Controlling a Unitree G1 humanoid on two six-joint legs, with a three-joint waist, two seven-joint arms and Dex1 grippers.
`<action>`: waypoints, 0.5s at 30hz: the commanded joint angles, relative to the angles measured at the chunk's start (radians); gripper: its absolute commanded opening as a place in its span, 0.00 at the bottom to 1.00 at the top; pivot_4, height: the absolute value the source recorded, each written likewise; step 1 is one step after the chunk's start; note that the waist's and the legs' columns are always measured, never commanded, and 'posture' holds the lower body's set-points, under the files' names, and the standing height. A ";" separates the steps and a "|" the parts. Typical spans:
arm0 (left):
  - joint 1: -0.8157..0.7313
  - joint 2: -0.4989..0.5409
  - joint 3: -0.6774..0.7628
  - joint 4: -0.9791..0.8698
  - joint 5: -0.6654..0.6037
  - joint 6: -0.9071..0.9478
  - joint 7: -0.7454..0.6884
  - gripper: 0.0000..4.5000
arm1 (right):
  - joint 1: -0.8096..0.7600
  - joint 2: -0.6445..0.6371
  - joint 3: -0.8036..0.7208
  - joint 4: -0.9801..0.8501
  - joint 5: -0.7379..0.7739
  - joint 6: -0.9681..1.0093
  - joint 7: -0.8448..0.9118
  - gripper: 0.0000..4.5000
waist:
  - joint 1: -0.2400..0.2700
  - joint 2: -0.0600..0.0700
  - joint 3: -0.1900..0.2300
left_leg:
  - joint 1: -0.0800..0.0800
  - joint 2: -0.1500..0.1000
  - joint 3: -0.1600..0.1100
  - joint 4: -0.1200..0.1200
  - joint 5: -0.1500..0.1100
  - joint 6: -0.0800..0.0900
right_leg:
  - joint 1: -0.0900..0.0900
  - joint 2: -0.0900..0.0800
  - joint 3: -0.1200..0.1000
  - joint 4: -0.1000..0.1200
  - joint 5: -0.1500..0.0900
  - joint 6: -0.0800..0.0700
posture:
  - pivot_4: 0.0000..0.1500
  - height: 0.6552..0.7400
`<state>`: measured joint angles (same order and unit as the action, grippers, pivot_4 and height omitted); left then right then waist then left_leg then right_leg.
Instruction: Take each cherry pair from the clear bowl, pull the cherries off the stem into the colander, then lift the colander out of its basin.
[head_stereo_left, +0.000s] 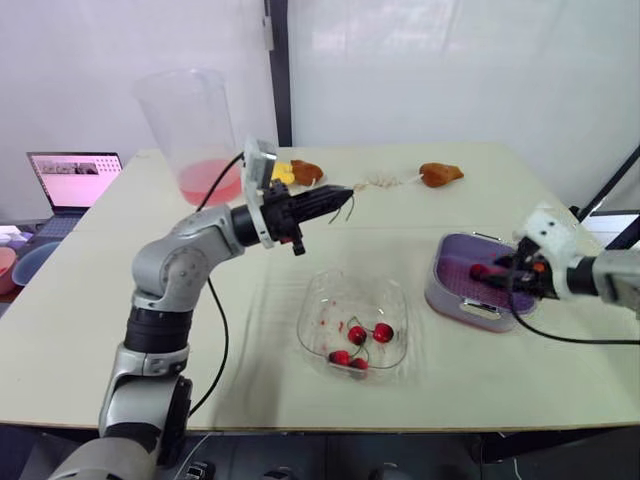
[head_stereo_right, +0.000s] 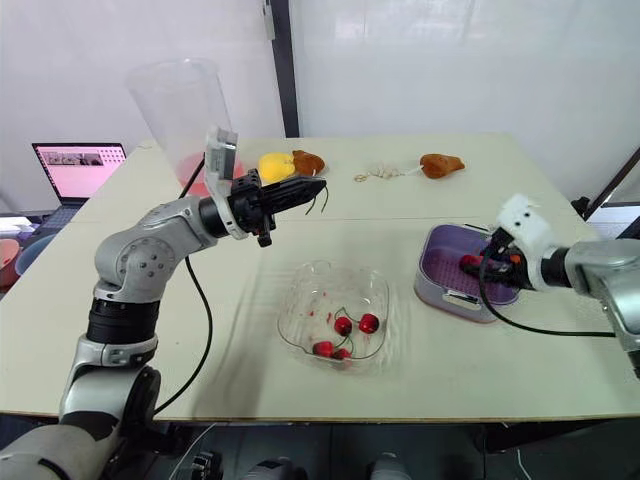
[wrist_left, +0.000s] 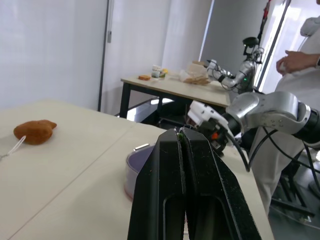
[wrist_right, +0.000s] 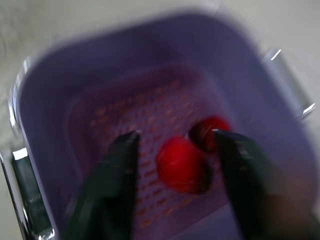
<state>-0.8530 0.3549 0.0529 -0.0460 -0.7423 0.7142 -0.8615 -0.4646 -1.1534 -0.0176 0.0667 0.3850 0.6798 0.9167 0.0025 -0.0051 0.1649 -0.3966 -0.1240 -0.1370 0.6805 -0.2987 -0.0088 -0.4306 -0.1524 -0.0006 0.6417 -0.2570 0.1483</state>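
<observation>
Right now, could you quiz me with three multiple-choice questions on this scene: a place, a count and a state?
1. The left gripper is: A shut on a stem; B wide open; C half open.
2. Count of cherries in the clear bowl: A one; B four; C nine.
3. The right gripper hovers over: A the clear bowl; B the left gripper; C the colander.
Answers: A, it pinches a thin stem; B, four red ones lie there; C, it hangs open above two cherries in the purple colander.

The clear bowl (head_stereo_left: 330, 298), cherries (head_stereo_left: 357, 334) in it, lies left of the colander (head_stereo_left: 455, 266); the beaker (head_stereo_left: 195, 120) stands behind.
</observation>
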 joint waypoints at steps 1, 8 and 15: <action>0.017 0.018 0.009 -0.040 0.010 -0.015 0.009 0.00 | -0.024 -0.008 -0.039 0.003 -0.029 -0.038 0.019 0.94 | 0.000 0.000 0.000 | 0.000 0.000 0.000 0.000 0.000 0.000 | 0.000 0.000 0.000 0.000 0.000 0.000 | 1.00 1.00; 0.058 0.021 0.028 -0.084 -0.004 0.009 0.060 0.00 | -0.064 0.029 -0.176 -0.104 0.158 0.052 0.112 0.98 | 0.009 0.000 0.000 | 0.000 0.000 0.000 0.000 0.000 0.000 | 0.000 0.000 0.000 -0.001 0.000 0.000 | 1.00 1.00; 0.161 0.098 0.137 -0.148 -0.084 0.113 0.146 0.00 | -0.204 0.139 -0.314 -0.344 0.659 0.388 0.113 0.98 | 0.005 0.000 0.000 | 0.000 0.001 -0.001 -0.001 0.000 0.000 | 0.001 0.001 0.000 -0.002 0.000 0.000 | 1.00 1.00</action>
<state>-0.7057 0.4307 0.1377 -0.1505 -0.7948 0.8039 -0.7335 -0.6427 -1.0169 -0.2937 -0.2232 0.9181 0.9947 1.0228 0.0077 -0.0052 0.1650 -0.3966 -0.1228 -0.1385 0.6793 -0.2989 -0.0090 -0.4299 -0.1517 -0.0009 0.6394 -0.2570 0.1483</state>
